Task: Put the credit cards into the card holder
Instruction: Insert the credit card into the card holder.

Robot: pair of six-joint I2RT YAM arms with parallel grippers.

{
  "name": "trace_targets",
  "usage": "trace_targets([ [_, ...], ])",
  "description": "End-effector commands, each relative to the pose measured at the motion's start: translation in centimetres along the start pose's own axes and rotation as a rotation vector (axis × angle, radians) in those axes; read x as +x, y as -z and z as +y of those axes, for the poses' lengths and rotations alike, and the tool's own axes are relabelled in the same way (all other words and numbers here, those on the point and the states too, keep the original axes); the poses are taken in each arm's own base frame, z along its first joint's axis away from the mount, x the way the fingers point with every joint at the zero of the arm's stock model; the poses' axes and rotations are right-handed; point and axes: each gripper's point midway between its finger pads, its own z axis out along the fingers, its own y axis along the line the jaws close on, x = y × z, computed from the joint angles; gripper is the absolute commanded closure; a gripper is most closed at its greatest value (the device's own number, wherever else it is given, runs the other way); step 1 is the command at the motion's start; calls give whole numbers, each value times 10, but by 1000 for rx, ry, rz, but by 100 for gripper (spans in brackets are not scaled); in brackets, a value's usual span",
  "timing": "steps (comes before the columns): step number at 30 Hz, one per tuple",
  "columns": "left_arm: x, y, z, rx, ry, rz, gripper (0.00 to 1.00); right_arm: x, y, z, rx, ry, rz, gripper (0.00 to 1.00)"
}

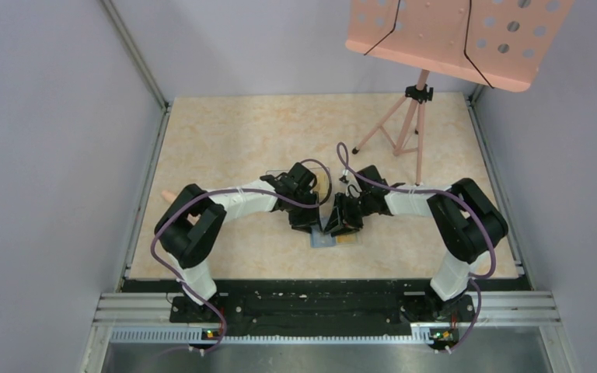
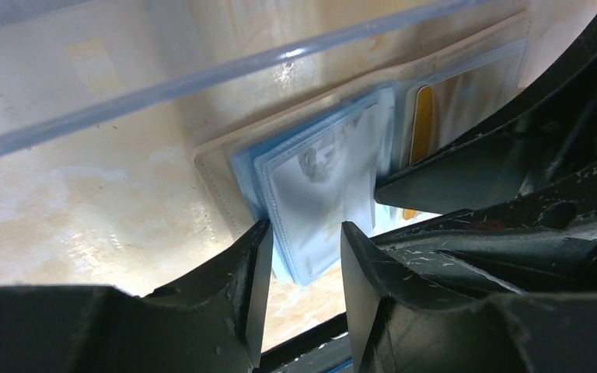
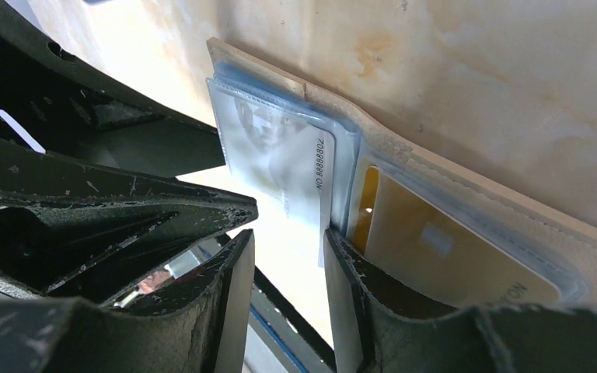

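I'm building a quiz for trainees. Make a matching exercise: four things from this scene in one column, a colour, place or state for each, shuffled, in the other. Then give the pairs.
Things
1. white card
2. yellow-orange card
3. card holder
4. music stand

Descriptions
a. pink, at the far right
b. tan border, lying open
c. number printed along one edge
d. in the holder's right half

Pairs: 1-c, 2-d, 3-b, 4-a

Left gripper (image 1: pixel 311 229) and right gripper (image 1: pixel 336 228) lowered nose to nose.
Both wrists tilt downward, tips near each other; each pair of jaws stands narrowly parted.
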Motion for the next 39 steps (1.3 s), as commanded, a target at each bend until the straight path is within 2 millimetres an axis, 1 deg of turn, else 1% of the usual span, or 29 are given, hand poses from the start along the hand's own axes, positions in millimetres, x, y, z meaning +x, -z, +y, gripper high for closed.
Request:
trace_targets([
  [1, -6, -3, -18, 73, -10, -11, 57, 14, -6, -15, 44, -13, 25, 61],
  [4, -9, 4, -31, 141, -18, -29, 60, 14, -4, -12, 33, -12, 19, 61],
  [6, -12, 13, -41, 186, -25, -53, 63, 13, -3, -5, 1, -3, 8, 60],
  [8, -14, 20, -48, 222, -28, -74, 73, 11, -1, 5, -45, 6, -2, 60],
  [9, -14, 23, -49, 227, -29, -83, 82, 8, 1, 10, -61, 17, -13, 59],
  [10, -15, 25, -48, 221, -26, -90, 95, 7, 4, 15, -73, 24, -22, 59],
  [11, -15, 27, -45, 206, -21, -97, 100, 4, 7, 19, -81, 33, -35, 58],
  [15, -10, 33, -28, 108, -12, -78, 100, -5, 22, 33, -99, 63, -88, 55],
  [18, -6, 41, -18, 25, -20, -53, 100, -11, 35, 34, -84, 70, -129, 53],
  [21, -8, 53, -9, -66, -25, -48, 100, -17, 48, 33, -66, 69, -173, 51],
  [22, -10, 55, -9, -78, -28, -51, 100, -19, 51, 32, -63, 66, -186, 51],
  [23, -11, 56, -11, -81, -32, -45, 96, -20, 54, 31, -62, 60, -196, 50],
  [24, -12, 57, -16, -70, -33, -36, 86, -20, 56, 28, -57, 54, -203, 50],
  [26, -11, 52, -27, -29, -36, -9, 68, -22, 60, 24, -51, 42, -218, 50],
  [28, -12, 45, -43, 30, -47, 7, 59, -24, 64, 20, -48, 32, -230, 50],
  [29, -12, 40, -52, 64, -48, 19, 56, -25, 66, 18, -45, 24, -236, 50],
  [32, -9, 23, -70, 136, -45, 68, 54, -29, 72, 13, -45, 9, -255, 50],
  [36, -3, 2, -79, 156, -61, 133, 53, -34, 80, 8, -35, -2, -274, 50],
  [38, -4, -1, -81, 164, -73, 135, 53, -37, 83, 8, -32, 4, -279, 50],
  [39, -6, 3, -83, 174, -86, 122, 53, -38, 84, 8, -29, 6, -278, 50],
])
